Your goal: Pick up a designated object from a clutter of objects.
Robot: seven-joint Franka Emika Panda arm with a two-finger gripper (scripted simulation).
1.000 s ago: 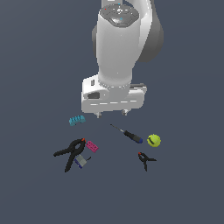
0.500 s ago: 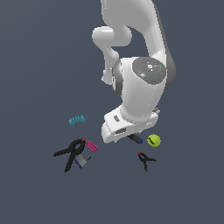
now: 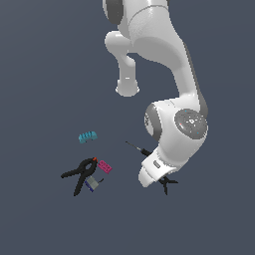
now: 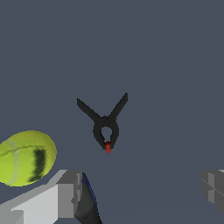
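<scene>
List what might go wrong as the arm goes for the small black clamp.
1. The yellow-green ball lies close beside the small black spring clamp with the red-orange tip; a finger coming down could knock it rolling.
2. The clamp's thin splayed handles offer little to hold; an off-centre closing of the open end effector may slip or flip it.
3. In the exterior view the arm hides the clamp's jaw end, so only the wrist view can confirm alignment.
</scene>
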